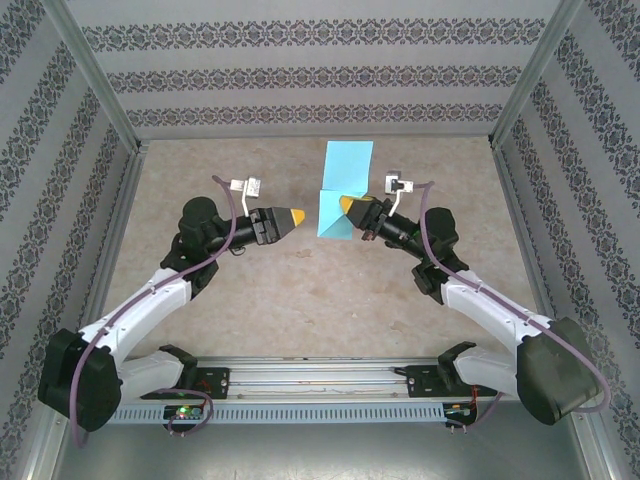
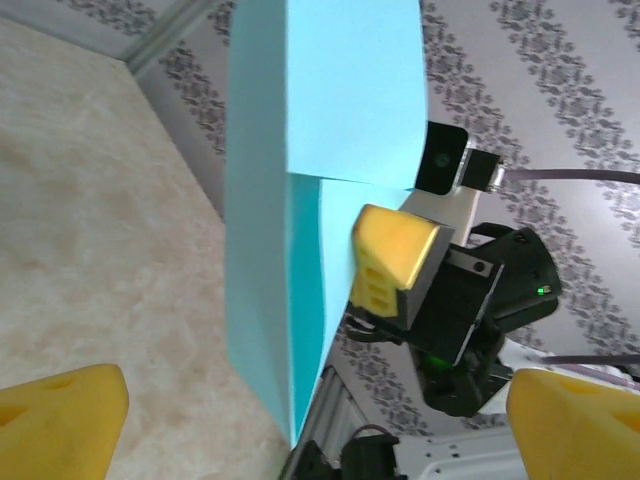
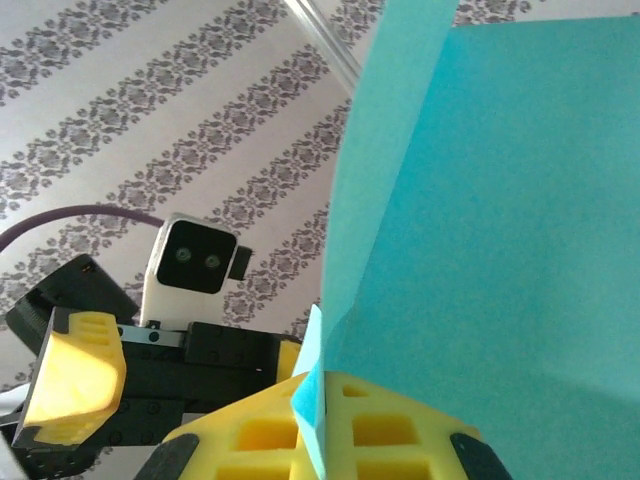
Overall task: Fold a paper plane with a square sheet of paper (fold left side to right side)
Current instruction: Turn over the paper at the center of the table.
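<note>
While only one claw has it, paper: thin turquoise-blue square sheet of paper (image 1: 345, 165), partly folded, apparently raised off the beige table (image 1: 250, 290), far middle, slightly right of centre.
Right gripper (image 1: 348, 207): jaws closed on the sheet's right edge, beside a crease.
Left gripper (image 1: 296, 216): jaws wide, empty, just left of the sheet, not touching.
Handling (judged): very light, limp; any pinch creases it; may slip between smooth pads.
Hold (judged): free left edge, near a corner.
</note>
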Action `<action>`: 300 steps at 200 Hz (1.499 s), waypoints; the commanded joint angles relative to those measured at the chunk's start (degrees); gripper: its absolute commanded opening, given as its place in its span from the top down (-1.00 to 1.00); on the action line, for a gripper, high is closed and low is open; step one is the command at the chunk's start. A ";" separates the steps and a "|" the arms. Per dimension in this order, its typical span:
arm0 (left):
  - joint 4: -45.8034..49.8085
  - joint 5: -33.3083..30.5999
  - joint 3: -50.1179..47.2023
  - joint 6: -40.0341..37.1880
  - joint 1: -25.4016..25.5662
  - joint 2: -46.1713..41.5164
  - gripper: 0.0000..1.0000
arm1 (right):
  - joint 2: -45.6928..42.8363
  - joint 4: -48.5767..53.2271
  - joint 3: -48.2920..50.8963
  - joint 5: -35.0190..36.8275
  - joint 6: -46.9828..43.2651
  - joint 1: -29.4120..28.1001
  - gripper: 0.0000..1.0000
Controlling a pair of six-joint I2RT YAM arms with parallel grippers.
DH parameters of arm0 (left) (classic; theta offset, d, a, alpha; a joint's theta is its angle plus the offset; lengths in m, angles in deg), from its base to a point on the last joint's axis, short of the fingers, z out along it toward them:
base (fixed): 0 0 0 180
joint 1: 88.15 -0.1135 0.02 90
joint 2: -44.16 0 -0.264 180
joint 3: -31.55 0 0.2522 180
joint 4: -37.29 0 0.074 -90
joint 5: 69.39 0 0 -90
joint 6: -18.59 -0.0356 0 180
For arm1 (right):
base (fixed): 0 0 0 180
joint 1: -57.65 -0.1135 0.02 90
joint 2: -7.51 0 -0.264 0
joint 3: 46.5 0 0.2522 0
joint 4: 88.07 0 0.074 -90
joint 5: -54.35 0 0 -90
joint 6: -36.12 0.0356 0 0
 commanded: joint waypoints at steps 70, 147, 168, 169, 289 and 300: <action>-14.02 6.61 4.78 6.75 4.25 8.20 -0.46 | 3.47 -7.96 -3.80 -0.73 1.06 -4.22 1.00; -12.20 6.86 5.78 6.14 4.24 8.98 0.33 | 4.07 -8.59 -3.10 0.32 1.72 -4.24 0.90; -11.47 6.60 5.85 5.64 4.20 8.95 0.50 | 4.10 -8.59 -2.84 0.23 1.97 -4.24 0.85; -11.46 6.60 5.88 5.63 4.24 8.98 0.50 | 4.15 -8.59 -2.83 0.23 1.98 -4.24 0.84; -3.15 6.35 6.05 0.49 4.24 7.31 1.00 | -1.00 -4.89 1.08 2.55 0.37 -2.01 0.31; -0.20 6.09 6.30 -1.27 4.24 6.80 1.00 | -2.42 -3.46 1.80 2.97 0.02 -1.16 0.22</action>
